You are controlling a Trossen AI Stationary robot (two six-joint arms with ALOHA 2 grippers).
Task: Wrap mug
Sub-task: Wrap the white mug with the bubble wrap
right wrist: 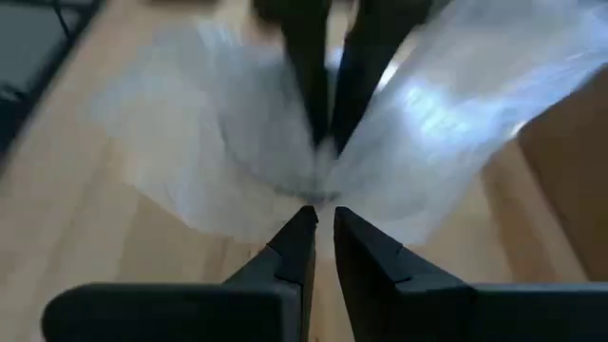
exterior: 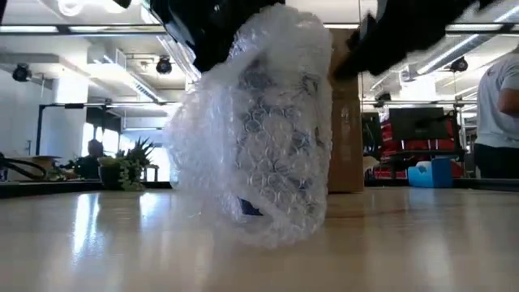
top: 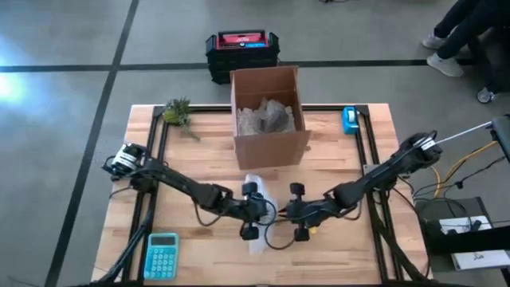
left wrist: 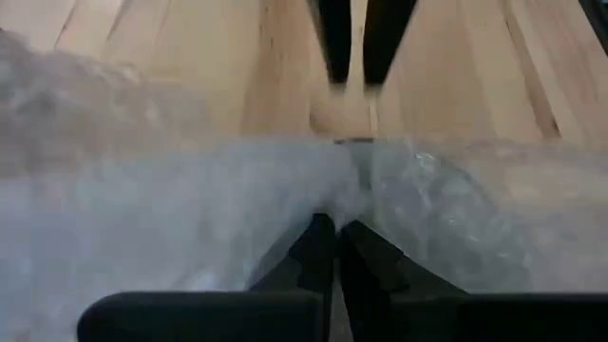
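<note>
Your teal calculator (top: pixel 162 254) sits at the table's (top: pixel 199 151) near-left corner, a small plant (top: pixel 177 112) at the far left. Center-front, your left gripper (top: pixel 256 210) pinches the bubble wrap (exterior: pixel 259 122) w/ fingers together; the mug (exterior: pixel 272 122), a dark shape inside the wrap, stands on the wood just in front of the cardboard box (top: pixel 268 114). Opposite, tip to tip, your right gripper (top: pixel 293 210) shows fingers nearly together at the wrap's edge. A blue tape dispenser (top: pixel 350 119) marks the far right.
</note>
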